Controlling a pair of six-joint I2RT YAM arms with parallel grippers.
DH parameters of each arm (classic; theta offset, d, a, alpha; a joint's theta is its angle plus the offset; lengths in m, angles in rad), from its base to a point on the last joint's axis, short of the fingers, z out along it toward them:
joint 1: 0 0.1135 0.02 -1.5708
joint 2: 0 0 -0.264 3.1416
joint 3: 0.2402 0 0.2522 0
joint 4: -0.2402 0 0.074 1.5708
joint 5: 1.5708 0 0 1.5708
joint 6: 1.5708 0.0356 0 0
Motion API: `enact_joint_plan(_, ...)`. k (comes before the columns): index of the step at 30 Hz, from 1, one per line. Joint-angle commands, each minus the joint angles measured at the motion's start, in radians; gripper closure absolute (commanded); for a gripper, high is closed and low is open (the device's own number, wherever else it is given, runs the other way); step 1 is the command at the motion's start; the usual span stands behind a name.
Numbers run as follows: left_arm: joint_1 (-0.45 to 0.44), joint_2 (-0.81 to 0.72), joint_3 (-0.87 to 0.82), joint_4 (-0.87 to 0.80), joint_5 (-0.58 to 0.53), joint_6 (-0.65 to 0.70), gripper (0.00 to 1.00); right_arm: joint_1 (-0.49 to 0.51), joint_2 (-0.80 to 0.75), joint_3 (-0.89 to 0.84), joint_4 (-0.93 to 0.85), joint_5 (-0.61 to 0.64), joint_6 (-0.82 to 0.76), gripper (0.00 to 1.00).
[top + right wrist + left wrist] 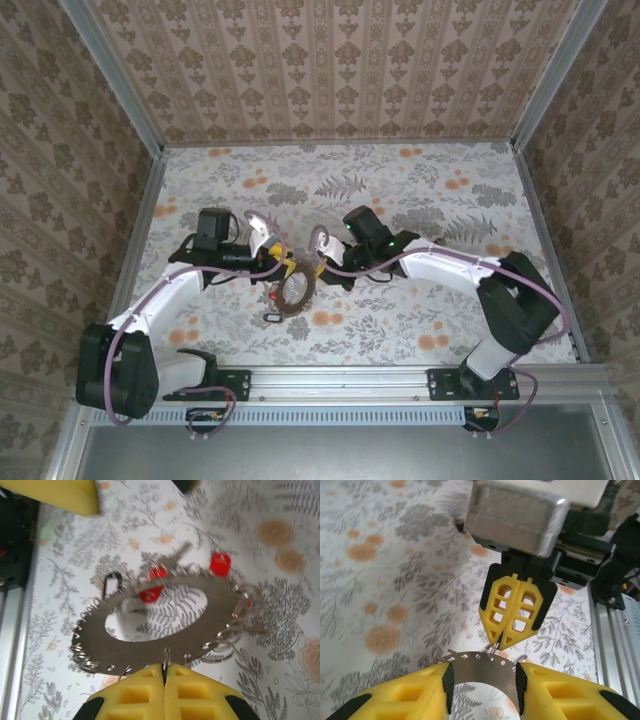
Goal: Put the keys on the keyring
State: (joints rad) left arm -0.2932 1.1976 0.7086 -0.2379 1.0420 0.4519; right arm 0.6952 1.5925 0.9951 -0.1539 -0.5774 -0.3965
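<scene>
Right gripper (pixel 163 668) holds keyring (pixel 95 636) over floral table (pixel 287 605).

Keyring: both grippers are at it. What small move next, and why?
Probably hold the left gripper steady and twist the right gripper slightly, working the small loop through. The left is part open by the keyring; the right is pinched shut on that loop at a rim hole.

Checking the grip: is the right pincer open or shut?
Shut: the right pincer has its yellow fingers meeting with no gap, nipping a small wire loop on the keyring.
</scene>
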Motion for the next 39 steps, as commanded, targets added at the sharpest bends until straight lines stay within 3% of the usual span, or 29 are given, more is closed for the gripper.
enact_joint_plan(1, -0.012, -0.027, 0.029, -0.004, 0.095, 0.117, 0.60, 0.005, -0.092, -0.044, 0.044, -0.060, -0.092, 1.00)
enact_joint_plan(11, -0.097, -0.087, 0.034, 0.025, 0.052, 0.165, 0.54, 0.006, -0.309, -0.114, 0.141, -0.110, -0.126, 1.00)
enact_joint_plan(22, -0.242, -0.198, 0.034, 0.132, -0.069, 0.079, 0.52, 0.001, -0.443, -0.131, 0.208, -0.195, -0.125, 1.00)
enact_joint_plan(28, -0.299, -0.226, 0.057, 0.144, -0.140, 0.094, 0.57, 0.010, -0.454, -0.103, 0.206, -0.215, -0.155, 1.00)
enact_joint_plan(32, -0.304, -0.240, 0.075, 0.124, -0.167, 0.129, 0.62, 0.019, -0.447, -0.064, 0.106, -0.189, -0.242, 1.00)
enact_joint_plan(39, -0.321, -0.250, 0.102, 0.074, -0.191, 0.195, 0.68, 0.028, -0.464, -0.044, 0.080, -0.153, -0.277, 1.00)
